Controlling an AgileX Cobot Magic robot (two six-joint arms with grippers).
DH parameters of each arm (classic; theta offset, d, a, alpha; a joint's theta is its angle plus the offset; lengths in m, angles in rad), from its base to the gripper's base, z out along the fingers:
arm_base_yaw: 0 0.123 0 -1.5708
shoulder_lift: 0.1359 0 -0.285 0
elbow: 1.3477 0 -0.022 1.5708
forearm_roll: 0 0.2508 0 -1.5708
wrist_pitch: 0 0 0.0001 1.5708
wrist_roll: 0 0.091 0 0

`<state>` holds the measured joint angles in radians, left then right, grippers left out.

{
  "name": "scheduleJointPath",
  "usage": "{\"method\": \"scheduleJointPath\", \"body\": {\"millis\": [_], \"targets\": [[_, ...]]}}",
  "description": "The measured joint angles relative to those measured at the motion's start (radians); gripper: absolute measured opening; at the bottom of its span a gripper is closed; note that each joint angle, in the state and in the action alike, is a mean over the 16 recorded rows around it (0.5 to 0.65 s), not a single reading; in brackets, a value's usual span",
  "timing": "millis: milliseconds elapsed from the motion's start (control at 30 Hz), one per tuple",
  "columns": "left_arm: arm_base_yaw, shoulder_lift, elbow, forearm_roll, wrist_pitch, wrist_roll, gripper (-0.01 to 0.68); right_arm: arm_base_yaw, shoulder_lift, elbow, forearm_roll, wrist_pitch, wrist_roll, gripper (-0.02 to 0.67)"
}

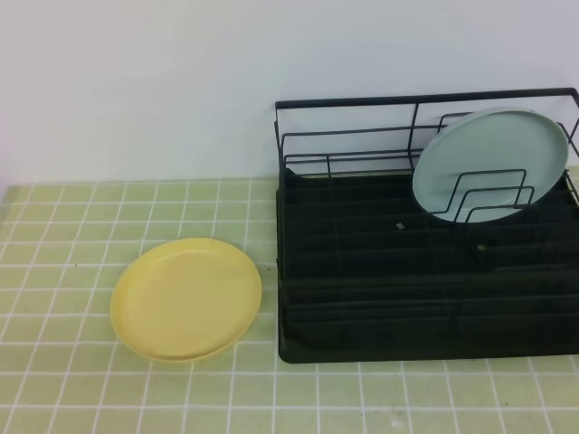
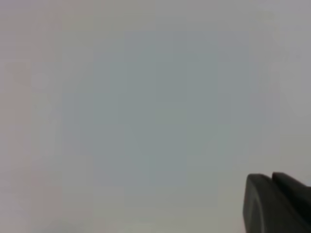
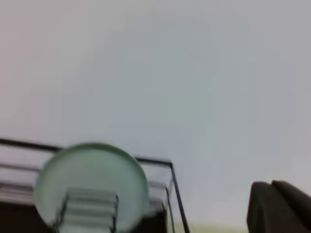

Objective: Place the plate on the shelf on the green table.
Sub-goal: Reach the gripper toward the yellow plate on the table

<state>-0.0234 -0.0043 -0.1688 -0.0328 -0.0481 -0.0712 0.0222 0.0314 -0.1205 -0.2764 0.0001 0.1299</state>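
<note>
1. Plate (image 1: 186,299), pale yellow and round with a shallow raised rim, lies flat on the green tiled desk (image 1: 63,271) in the lower left part of the high view, its hollow side facing up.
2. Its right edge sits near the left wall of the shelf (image 1: 425,298) but does not touch it; a narrow strip of tile shows between them.
3. The shelf, a black wire dish rack with a ribbed black tray base, fills the right half of the high view and stands on the same desk, its thin rails rising at the back against the pale wall (image 1: 136,81).
4. A pale blue-green plate (image 1: 488,158) stands tilted on edge in the upper right of the high view, leaning among the wire holder loops (image 1: 484,194) at the back right of the rack.
5. Neither arm appears in the high view.
6. The left wrist view shows only blank pale wall, with the dark tip of the left end effector (image 2: 274,204) in the lower right corner; its two fingers lie pressed together, closed on nothing.
7. The right wrist view, blurred, shows the blue-green plate in the rack at the lower left of the frame, and the right end effector (image 3: 277,206) as a dark shape in the lower right corner, likewise closed tight and empty.
</note>
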Motion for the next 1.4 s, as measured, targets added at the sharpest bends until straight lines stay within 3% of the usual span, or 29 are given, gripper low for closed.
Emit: {"method": "scheduleJointPath", "body": {"millis": [300, 500, 867, 1067, 1200, 1400], "targets": [[0.0, 0.044, -0.137, -0.042, 0.188, -0.018, -0.002, 0.0, 0.175, -0.131, -0.02, 0.305, -0.052, -0.001], [0.0, 0.174, -0.312, -0.108, 0.367, -0.004, -0.002, 0.0, 0.315, -0.153, -0.002, 0.389, -0.083, -0.001], [0.0, 0.63, -0.674, -0.317, 0.782, 0.198, -0.002, 0.0, 0.41, -0.153, 0.067, 0.39, -0.083, -0.001], [0.0, 0.925, -0.825, -0.403, 0.922, 0.317, 0.003, 0.0, 0.412, -0.153, 0.107, 0.404, -0.083, -0.001], [0.0, 1.12, -0.918, -0.424, 0.978, 0.353, 0.047, 0.0, 0.412, -0.153, 0.121, 0.414, -0.083, -0.001], [0.0, 1.392, -1.058, -0.418, 1.025, 0.367, 0.189, 0.0, 0.412, -0.153, 0.132, 0.426, -0.083, -0.001]]}}
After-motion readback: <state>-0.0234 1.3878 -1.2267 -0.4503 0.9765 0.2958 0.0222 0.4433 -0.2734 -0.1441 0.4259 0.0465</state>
